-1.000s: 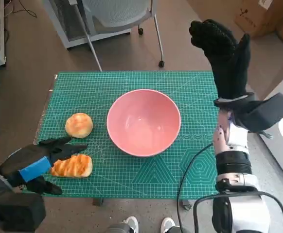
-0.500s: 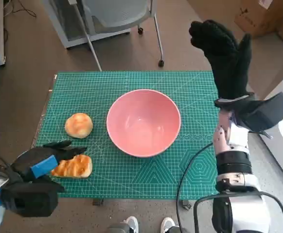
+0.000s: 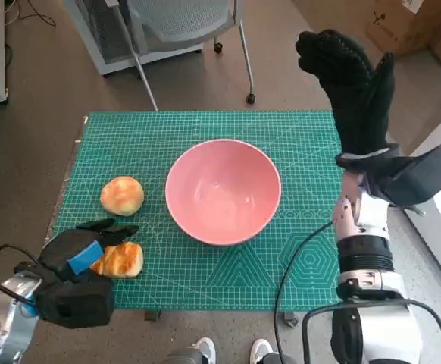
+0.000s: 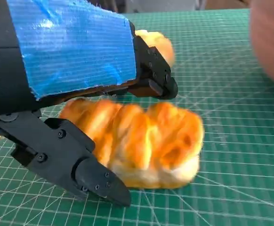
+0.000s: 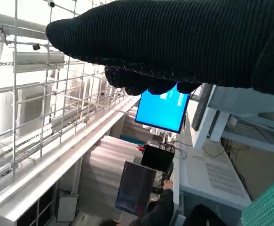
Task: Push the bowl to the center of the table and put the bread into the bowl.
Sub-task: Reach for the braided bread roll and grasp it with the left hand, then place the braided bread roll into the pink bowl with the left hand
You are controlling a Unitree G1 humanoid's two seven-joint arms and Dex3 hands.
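Bread (image 4: 141,141) lies between the left hand's (image 3: 80,254) spread fingers (image 4: 80,169).

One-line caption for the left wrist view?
Left hand straddling the braided bread on the green mat, round bun behind.

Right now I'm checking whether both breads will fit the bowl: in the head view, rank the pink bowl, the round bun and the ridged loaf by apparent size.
1. Pink bowl, by far the largest.
2. and 3. Round golden bun and ridged golden loaf look about alike; the left hand covers part of the loaf, so I won't rank them.
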